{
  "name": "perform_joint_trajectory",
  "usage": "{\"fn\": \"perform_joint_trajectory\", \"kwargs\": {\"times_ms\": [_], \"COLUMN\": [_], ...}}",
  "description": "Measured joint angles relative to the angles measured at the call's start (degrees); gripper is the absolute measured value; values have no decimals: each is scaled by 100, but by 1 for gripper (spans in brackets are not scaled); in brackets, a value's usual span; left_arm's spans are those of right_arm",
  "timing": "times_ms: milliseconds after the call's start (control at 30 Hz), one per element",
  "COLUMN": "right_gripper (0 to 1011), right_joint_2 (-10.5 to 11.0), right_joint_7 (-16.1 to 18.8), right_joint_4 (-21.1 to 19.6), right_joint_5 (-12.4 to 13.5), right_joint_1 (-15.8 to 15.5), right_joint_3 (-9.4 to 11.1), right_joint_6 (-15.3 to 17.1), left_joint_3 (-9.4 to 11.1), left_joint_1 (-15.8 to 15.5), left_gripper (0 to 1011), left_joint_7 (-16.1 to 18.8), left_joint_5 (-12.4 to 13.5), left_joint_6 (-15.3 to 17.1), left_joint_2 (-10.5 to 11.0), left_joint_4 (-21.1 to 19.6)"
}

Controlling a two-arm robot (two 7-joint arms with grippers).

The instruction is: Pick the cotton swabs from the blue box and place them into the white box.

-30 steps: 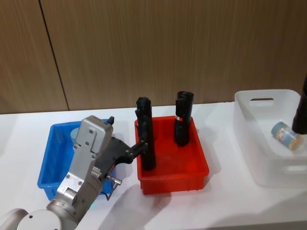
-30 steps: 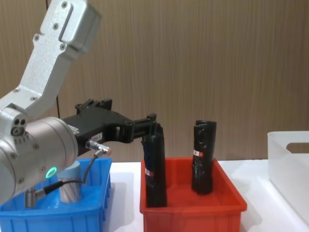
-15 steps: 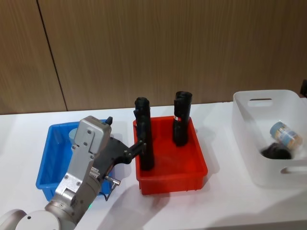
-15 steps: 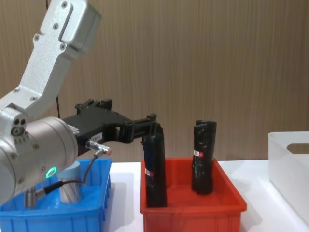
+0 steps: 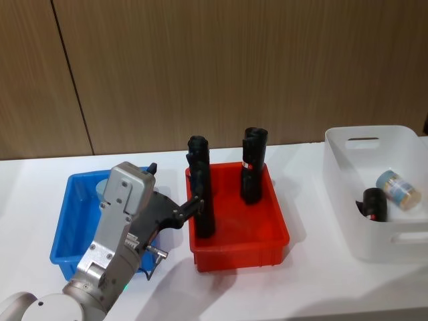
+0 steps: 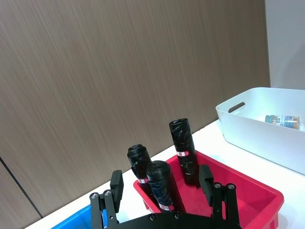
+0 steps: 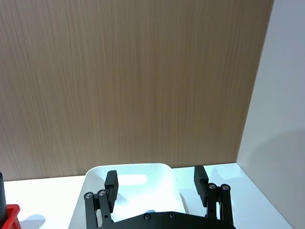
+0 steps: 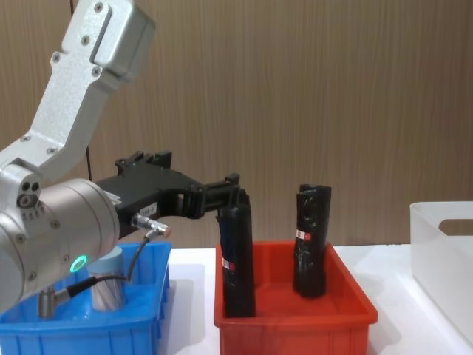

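White box [image 5: 401, 234] now holds cotton swabs [image 5: 398, 189] plus toppled black roll [image 5: 374, 203] — right gripper [image 7: 157, 185] withdrawn, jaws open; left gripper [image 6: 162, 187] jaws open.

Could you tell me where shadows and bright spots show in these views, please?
Head view: a soft shadow lies on the table before the red bin. Chest view: a green light glows on the left arm. Right wrist view: a shadow darkens the pale wall.
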Motion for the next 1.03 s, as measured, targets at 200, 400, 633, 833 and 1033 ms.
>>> {"fn": "perform_joint_trajectory", "kwargs": {"times_ms": [200, 400, 633, 833, 1033], "right_gripper": [1002, 1002, 1002, 1002, 1002], "right_joint_2": [-2, -2, -2, -2, -2], "right_joint_7": [-16, -32, -42, -45, -49], "right_joint_4": [-97, -151, -198, -217, -230], "right_joint_5": [5, 7, 8, 7, 6], "right_joint_1": [-68, -105, -137, -151, -160], "right_joint_3": [19, 29, 38, 41, 44], "right_joint_6": [11, 16, 21, 24, 25], "left_joint_3": [0, 0, 0, 0, 0], "left_joint_1": [0, 0, 0, 0, 0], "left_gripper": [1004, 1004, 1004, 1004, 1004], "left_joint_7": [0, 0, 0, 0, 0], "left_joint_5": [0, 0, 0, 0, 0], "left_joint_6": [0, 0, 0, 0, 0], "left_joint_2": [0, 0, 0, 0, 0], "left_joint_4": [0, 0, 0, 0, 0]}}
